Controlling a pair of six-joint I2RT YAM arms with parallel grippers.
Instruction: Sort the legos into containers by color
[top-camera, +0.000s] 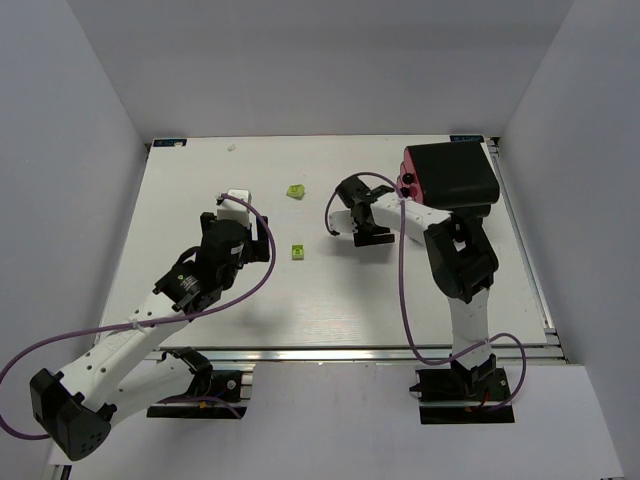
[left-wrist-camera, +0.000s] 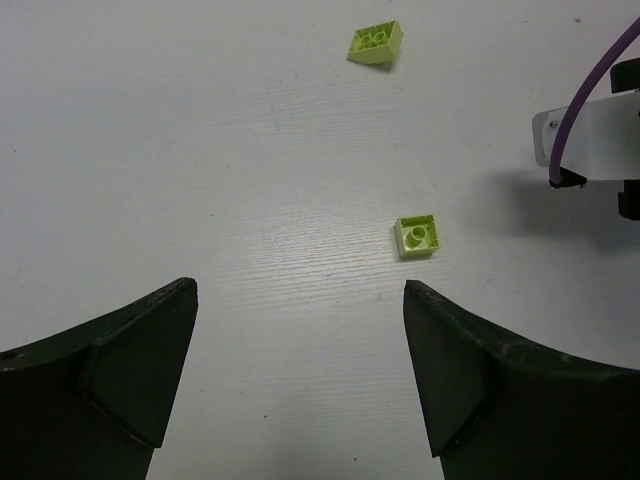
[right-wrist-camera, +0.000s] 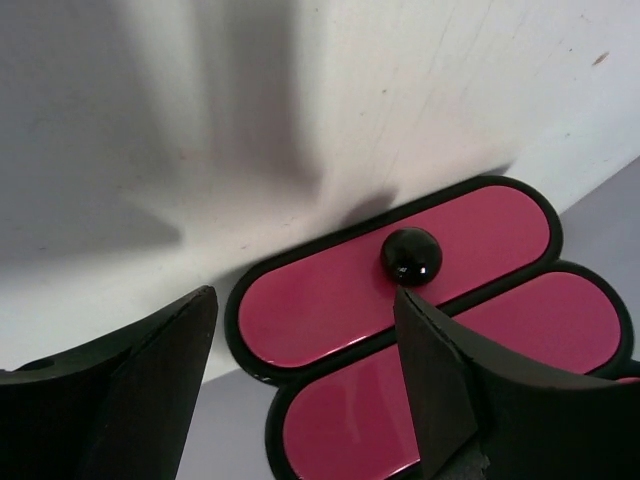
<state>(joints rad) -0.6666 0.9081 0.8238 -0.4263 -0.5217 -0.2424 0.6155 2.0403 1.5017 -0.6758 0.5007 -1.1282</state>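
Note:
Two lime legos lie on the white table: one (top-camera: 295, 190) (left-wrist-camera: 377, 43) further back, the other (top-camera: 298, 253) (left-wrist-camera: 417, 235) nearer the middle. My left gripper (left-wrist-camera: 299, 287) hovers open over bare table, and the nearer lego lies just ahead of its right finger (left-wrist-camera: 450, 370). The containers (top-camera: 450, 172) stand at the back right, a black stack with magenta drawer fronts (right-wrist-camera: 390, 275) facing left. My right gripper (right-wrist-camera: 305, 293) is open right in front of those fronts. Its right finger tip sits just below a round black knob (right-wrist-camera: 411, 254), and nothing is between the fingers.
The right arm's wrist (top-camera: 360, 210) reaches in left of the stack, a purple cable (top-camera: 402, 270) looping down from it. Grey walls close the table on three sides. A metal rail (top-camera: 350, 352) runs along the near edge.

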